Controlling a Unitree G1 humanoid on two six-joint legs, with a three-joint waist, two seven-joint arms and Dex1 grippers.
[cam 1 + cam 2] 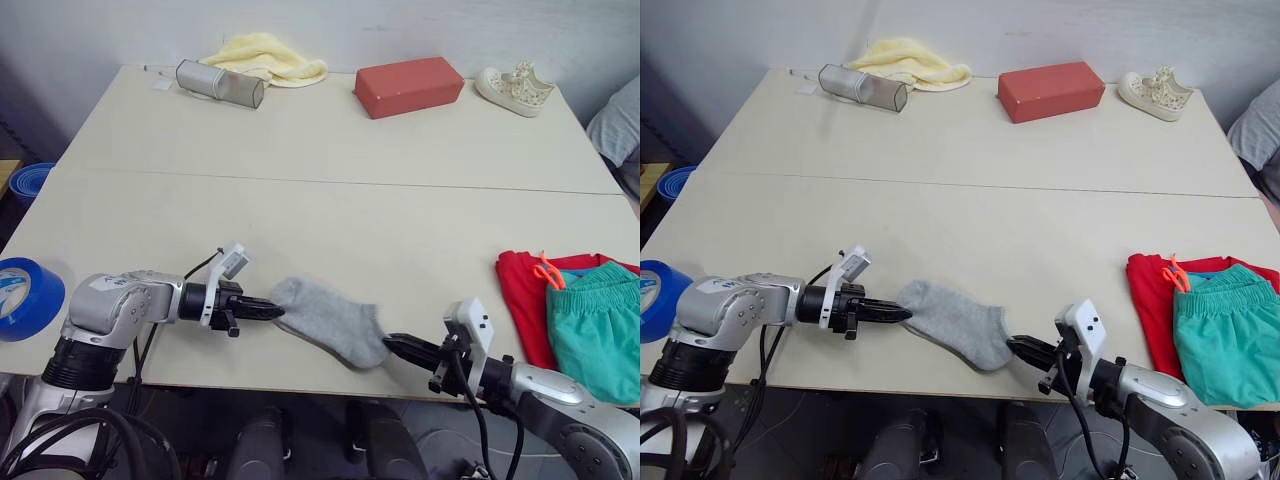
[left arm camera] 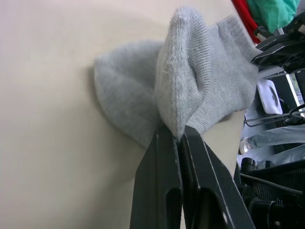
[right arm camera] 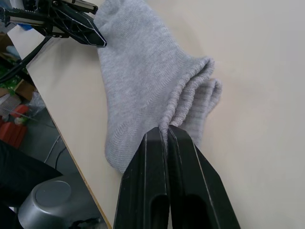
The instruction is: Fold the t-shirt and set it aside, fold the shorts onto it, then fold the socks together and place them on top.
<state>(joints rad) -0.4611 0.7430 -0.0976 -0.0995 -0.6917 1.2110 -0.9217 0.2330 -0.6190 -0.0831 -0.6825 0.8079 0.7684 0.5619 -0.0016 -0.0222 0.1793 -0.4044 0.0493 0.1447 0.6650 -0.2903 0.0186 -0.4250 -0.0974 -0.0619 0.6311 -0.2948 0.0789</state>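
Between pinching claws, ribbed grey knit socks (image 1: 330,318).

T-shirt (image 1: 522,300) at right of frame mostly covered by shorts (image 1: 598,330); both cut by right edge. Whether one grey layer or two in socks (image 1: 330,318): cannot tell from head views. Left hand (image 1: 272,311) fingertips buried in sock fabric at lower centre. Right hand (image 1: 392,343) tips pinching sock edge. Blue tape roll (image 1: 25,297) cut by left edge. Second blue object (image 1: 28,181) at left edge partly hidden behind tabletop (image 1: 330,160). Grey cloth (image 1: 618,125) at right edge cropped, unidentifiable.
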